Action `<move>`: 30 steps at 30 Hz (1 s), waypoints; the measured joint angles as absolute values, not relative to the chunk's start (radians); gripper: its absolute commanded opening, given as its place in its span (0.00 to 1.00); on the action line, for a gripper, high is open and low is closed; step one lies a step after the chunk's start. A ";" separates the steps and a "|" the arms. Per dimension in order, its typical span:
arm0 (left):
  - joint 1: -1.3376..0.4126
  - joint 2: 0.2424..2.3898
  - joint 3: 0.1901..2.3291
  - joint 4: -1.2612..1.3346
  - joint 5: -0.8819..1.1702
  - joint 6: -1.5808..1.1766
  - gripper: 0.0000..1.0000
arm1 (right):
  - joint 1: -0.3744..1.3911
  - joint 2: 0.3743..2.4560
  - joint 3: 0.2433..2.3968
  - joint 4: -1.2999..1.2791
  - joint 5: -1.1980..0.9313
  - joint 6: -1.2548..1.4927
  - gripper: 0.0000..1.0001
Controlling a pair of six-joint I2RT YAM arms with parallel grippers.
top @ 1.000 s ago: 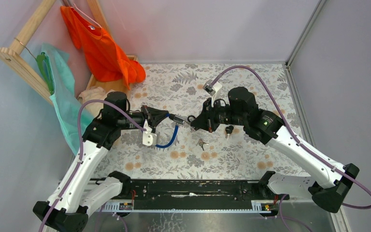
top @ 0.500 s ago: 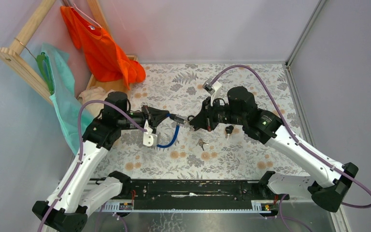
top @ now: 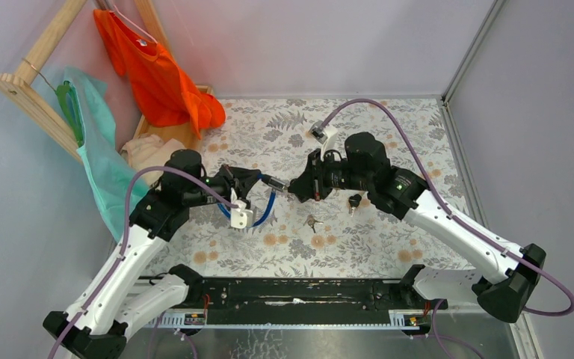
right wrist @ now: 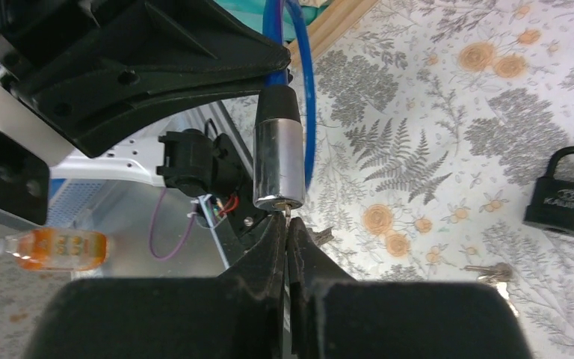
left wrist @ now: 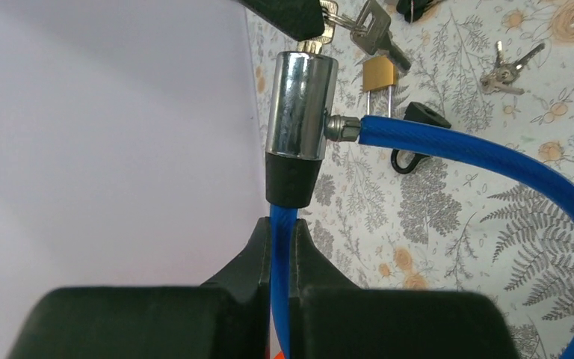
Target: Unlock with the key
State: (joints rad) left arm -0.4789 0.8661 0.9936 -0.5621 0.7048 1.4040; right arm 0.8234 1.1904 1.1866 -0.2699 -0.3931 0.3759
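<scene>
Clamping the blue cable [left wrist: 456,146], the left tool [left wrist: 280,233] holds up the chrome lock cylinder [left wrist: 301,105]; the right tool [right wrist: 288,233], clamped on the key [right wrist: 288,214], has its blade at the cylinder's end.

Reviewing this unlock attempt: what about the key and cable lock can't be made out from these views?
Right wrist: the head of the key is hidden between the fingers of the shut right gripper; only a blade sliver shows.
Both wrists: blade depth and turn are hidden inside the cylinder.
Left wrist: the cable loop is cut off by the right edge; the left gripper covers its pinched stretch.
Top: key and keyhole are too small.
</scene>
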 measured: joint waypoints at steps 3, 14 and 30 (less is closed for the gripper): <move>-0.496 0.828 0.947 -0.526 0.670 1.431 0.00 | 0.808 1.188 1.158 -0.228 -0.430 0.441 0.00; -0.543 0.735 0.767 -0.281 0.603 1.610 0.00 | 0.635 1.201 0.987 0.083 -0.758 0.844 0.00; -0.585 0.714 0.699 -0.009 0.548 1.661 0.00 | 0.583 1.201 0.848 0.492 -0.879 1.260 0.00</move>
State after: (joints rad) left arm -0.5846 0.7143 0.6987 -0.0090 0.5484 1.6608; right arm 0.5827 1.2015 0.8478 0.4923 -0.8791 1.2602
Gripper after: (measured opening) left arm 0.053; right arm 0.017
